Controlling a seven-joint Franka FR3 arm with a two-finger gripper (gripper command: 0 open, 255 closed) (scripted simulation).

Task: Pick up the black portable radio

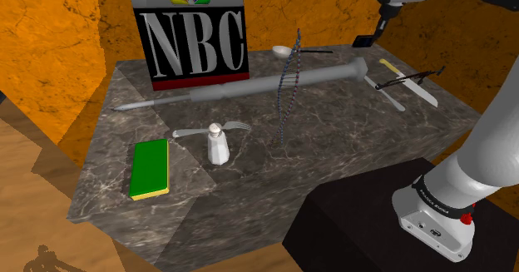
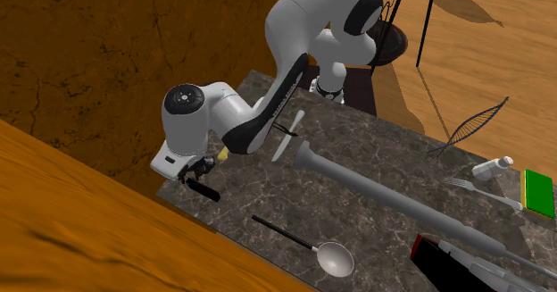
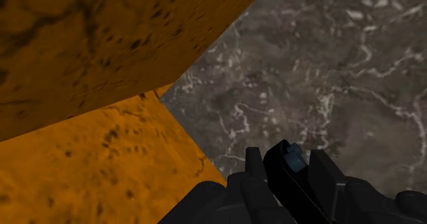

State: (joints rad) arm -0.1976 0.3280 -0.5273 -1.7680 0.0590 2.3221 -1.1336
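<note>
The portable radio (image 1: 191,39) is the small black handset at my gripper, not the tall black box with big "NBC" letters, a peacock logo and a red strip at its base. The NBC box stands upright at the back of the marble table (image 1: 333,133), toward the shoulder view's left. In the second exterior view the NBC box sits at the bottom right. My gripper (image 1: 363,40) hangs in the air over the table's far right corner, with the radio between its fingers. Beside the orange wall, the gripper (image 2: 202,190) is low over the table edge. In the wrist view the gripper (image 3: 287,155) holds the radio between its fingers, above bare marble.
A long grey rod (image 1: 274,85) lies across the table in front of the NBC box, with a spoon (image 1: 284,51) and a thin wire tool (image 1: 287,91) near it. Knives (image 1: 407,83) lie at the right. A white shaker (image 1: 218,142), a fork (image 1: 195,131) and a green block (image 1: 150,169) sit toward the front left.
</note>
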